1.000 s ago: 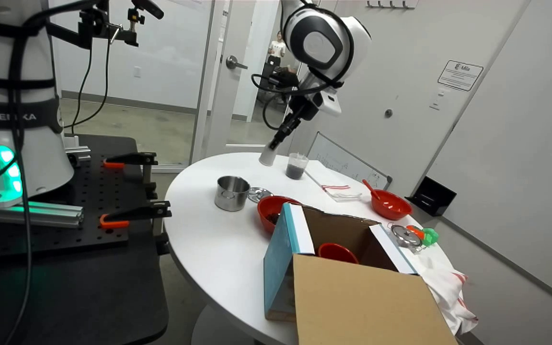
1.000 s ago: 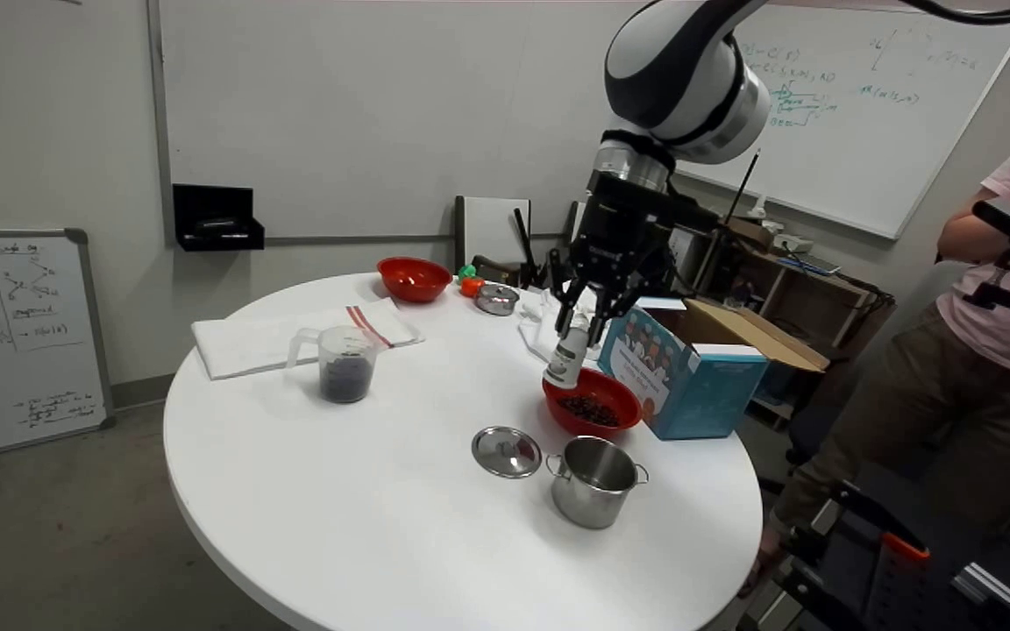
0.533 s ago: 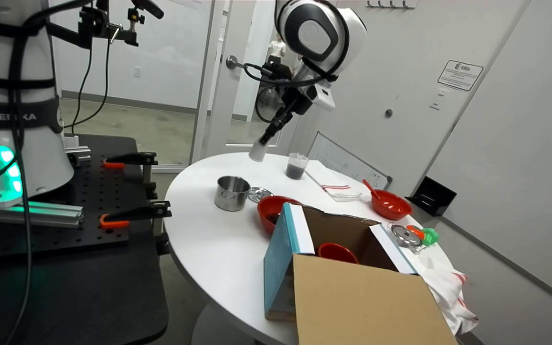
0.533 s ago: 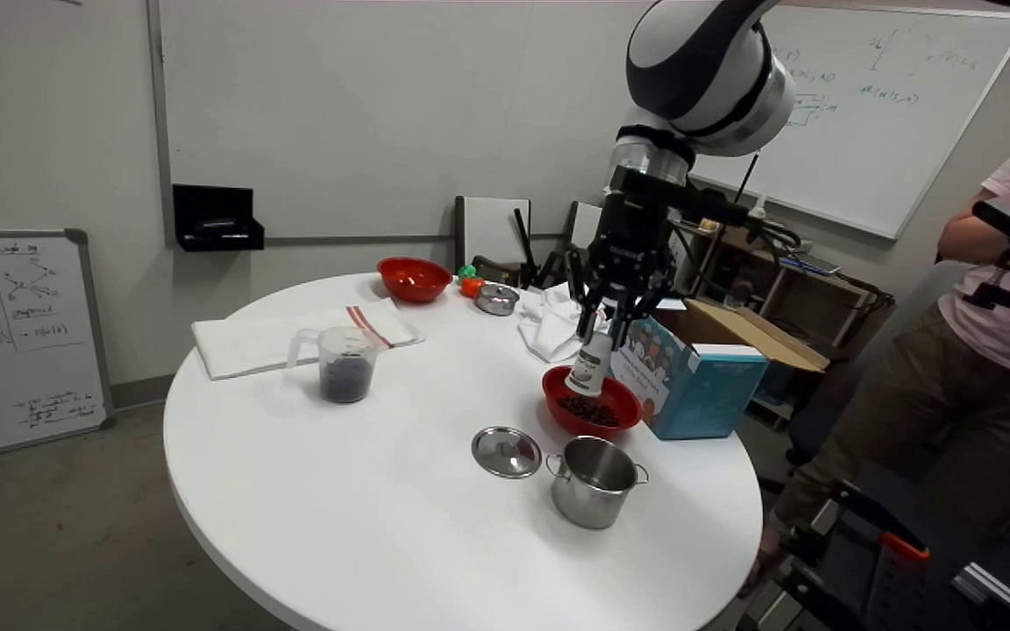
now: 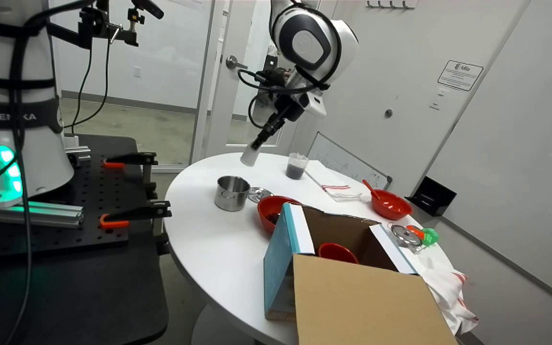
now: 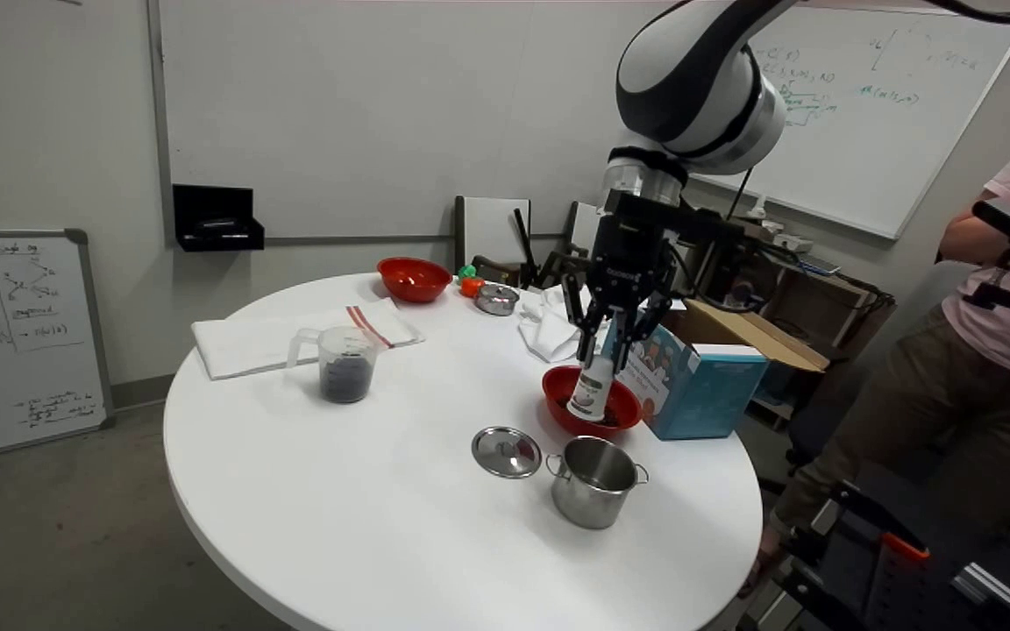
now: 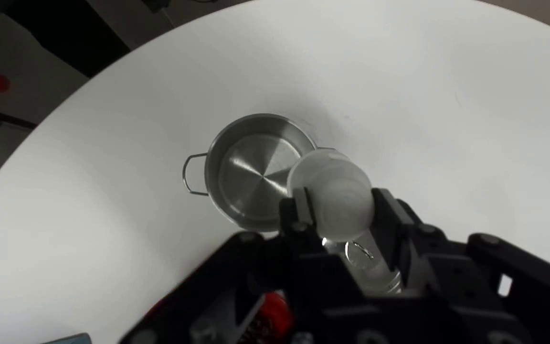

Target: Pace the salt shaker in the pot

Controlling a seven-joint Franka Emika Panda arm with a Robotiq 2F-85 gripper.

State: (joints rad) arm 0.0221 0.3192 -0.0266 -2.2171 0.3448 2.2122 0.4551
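Observation:
The white salt shaker [image 6: 590, 394] is held in the air, slightly tilted, with its wide end down. It also shows in an exterior view [image 5: 249, 156] and in the wrist view [image 7: 334, 191]. My gripper [image 6: 603, 361] is shut on its upper end; the two fingers [image 7: 339, 205] press its sides in the wrist view. The shiny steel pot [image 6: 591, 498] stands upright on the table with a loop handle on each side. Its inside [image 7: 256, 177] looks empty in the wrist view. There the shaker overlaps the pot's right rim. The pot also shows in an exterior view [image 5: 231, 196].
A steel lid [image 6: 507, 452] lies beside the pot. A red bowl [image 6: 558, 412] with dark bits stands just behind it, next to an open blue box [image 6: 707, 399]. A measuring cup [image 6: 347, 364], a folded towel [image 6: 259, 342] and another red bowl [image 6: 415, 280] are farther off on the round table.
The gripper has carried the shaker toward the pot: leftward in one exterior picture, rightward and then lower in the other. The grip stays shut. The pot has not moved.

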